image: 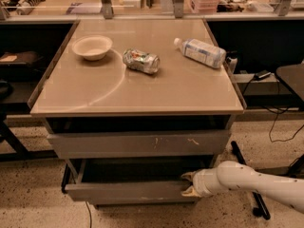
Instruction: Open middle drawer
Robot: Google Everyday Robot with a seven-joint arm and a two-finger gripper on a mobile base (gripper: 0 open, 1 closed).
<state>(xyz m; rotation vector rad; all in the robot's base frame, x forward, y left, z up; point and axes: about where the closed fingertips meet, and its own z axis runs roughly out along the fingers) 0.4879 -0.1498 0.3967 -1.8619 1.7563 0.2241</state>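
The middle drawer (128,192) is a plain grey front below the tabletop, pulled out towards me, with its shallow dark tray (133,170) showing behind it. My gripper (187,185) reaches in from the right on a white arm (247,180) and sits at the right end of that front. One finger (187,176) lies behind the front's top edge and the other lies in front of it, so they clasp the front. The taller grey front with white scratch marks (142,144) stands shut above it.
On the beige tabletop (190,91) lie a white bowl (92,46), a crushed can (141,61) and a plastic bottle on its side (202,52). Cables (280,122) run over the speckled floor at the right. A counter with clutter stands behind.
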